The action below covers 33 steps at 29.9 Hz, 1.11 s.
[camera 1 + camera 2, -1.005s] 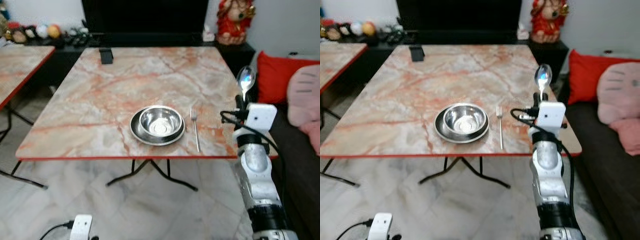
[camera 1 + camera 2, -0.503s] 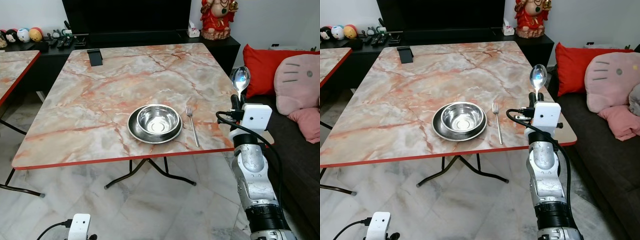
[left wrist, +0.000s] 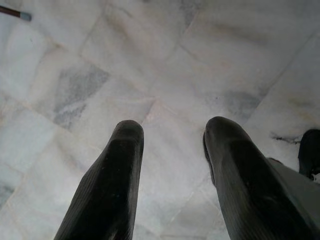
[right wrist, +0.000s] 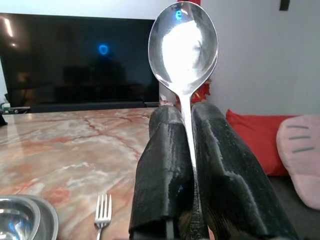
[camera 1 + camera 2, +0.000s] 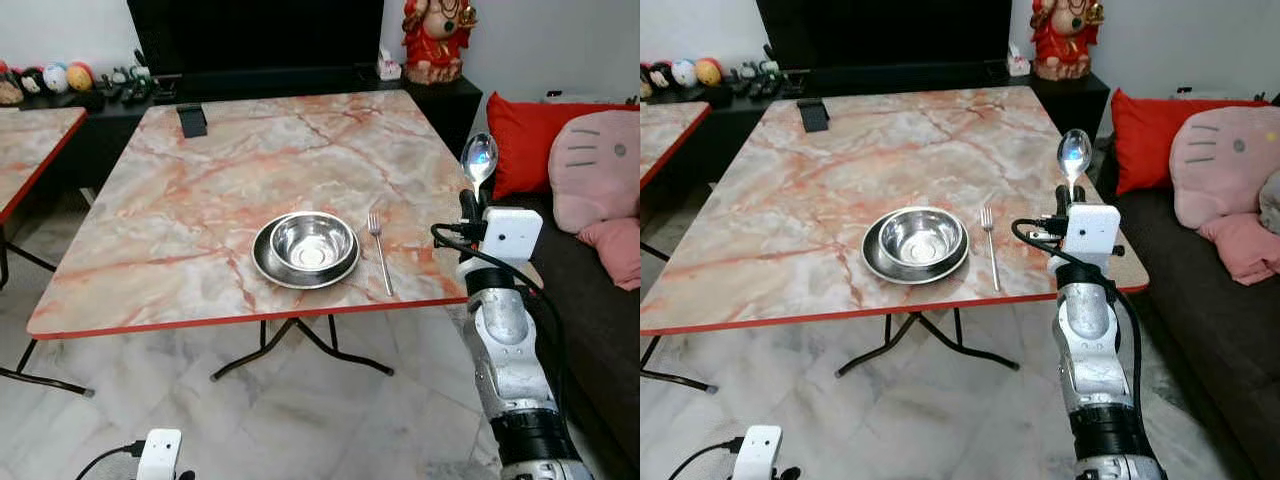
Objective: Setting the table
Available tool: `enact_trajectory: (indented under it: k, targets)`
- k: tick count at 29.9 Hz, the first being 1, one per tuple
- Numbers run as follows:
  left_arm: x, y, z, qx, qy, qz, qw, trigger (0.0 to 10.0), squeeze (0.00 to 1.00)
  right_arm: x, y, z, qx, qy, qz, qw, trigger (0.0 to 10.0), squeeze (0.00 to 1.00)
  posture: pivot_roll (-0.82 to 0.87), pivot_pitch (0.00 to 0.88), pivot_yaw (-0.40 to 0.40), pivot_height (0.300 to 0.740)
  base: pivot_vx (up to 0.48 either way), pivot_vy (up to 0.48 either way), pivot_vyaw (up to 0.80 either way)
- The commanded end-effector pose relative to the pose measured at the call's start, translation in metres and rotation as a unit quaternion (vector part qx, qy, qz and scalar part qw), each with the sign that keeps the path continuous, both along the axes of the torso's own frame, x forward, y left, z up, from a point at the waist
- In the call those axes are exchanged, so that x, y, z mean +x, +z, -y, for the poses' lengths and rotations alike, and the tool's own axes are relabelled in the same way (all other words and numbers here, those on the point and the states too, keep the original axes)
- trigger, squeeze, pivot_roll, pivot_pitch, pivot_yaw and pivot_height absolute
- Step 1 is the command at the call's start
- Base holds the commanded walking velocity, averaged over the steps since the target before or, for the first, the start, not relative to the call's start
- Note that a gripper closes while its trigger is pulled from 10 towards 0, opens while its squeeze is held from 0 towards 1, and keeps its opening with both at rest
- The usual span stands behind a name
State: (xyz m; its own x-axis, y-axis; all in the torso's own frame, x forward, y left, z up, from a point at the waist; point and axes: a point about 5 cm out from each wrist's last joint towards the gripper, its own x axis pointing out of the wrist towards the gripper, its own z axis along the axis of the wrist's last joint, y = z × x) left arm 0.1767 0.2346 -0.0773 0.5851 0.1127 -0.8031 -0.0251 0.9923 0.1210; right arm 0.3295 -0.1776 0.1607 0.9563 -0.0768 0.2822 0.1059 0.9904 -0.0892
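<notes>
In right pincer [image 4: 186,145]: unmarked spoon [image 4: 184,50].

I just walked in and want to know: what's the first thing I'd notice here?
Probably the shiny spoon, held upright in the right end effector beside the right edge of the marble table. Near the table's front edge, a steel bowl sits on a plate, with a fork lying just to their right.

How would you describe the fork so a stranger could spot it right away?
Find the marble table and the steel bowl on a plate near its front edge. The fork lies flat just right of them, tines pointing away, the one flat utensil there.
</notes>
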Motion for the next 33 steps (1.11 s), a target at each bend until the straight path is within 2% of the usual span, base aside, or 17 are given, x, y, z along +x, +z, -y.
enact_trajectory:
  k: [1, 7, 21, 26, 33]
  targets:
    - [-0.0025, -0.0012, 0.0002, -0.002, -0.001, -0.004, 1.000, 10.0, 0.00, 0.0002, 0.0048, -0.0035, -0.010, 0.009, 0.010, 1.000, 10.0, 0.00, -0.05, 0.000, 0.022, 0.740, 0.255, 0.000, 0.66]
    - [-0.0027, -0.0013, 0.0001, -0.002, -0.001, -0.005, 1.000, 10.0, 0.00, 0.0005, 0.0040, -0.0019, 0.011, 0.004, 0.008, 1.000, 10.0, 0.00, -0.04, 0.000, 0.022, 0.740, 0.257, 0.000, 0.11]
    - [-0.0025, -0.0012, 0.0000, -0.003, -0.001, -0.005, 1.000, 10.0, 0.00, 0.0013, 0.0035, -0.0024, 0.011, 0.005, 0.003, 1.000, 10.0, 0.00, -0.04, 0.000, 0.023, 0.740, 0.254, 0.000, 0.00]
    - [-0.0023, -0.0012, 0.0002, -0.005, -0.001, -0.006, 1.000, 10.0, 0.00, 0.0046, -0.0025, -0.0018, 0.012, -0.001, -0.032, 0.999, 10.0, 0.00, -0.05, 0.000, 0.024, 0.740, 0.000, 0.000, 0.00]
    - [-0.0021, -0.0012, 0.0003, -0.005, -0.002, -0.006, 1.000, 10.0, 0.00, 0.0051, -0.0040, -0.0047, 0.028, 0.008, -0.038, 0.999, 10.0, 0.00, -0.05, 0.000, 0.026, 0.740, 0.000, 0.000, 0.00]
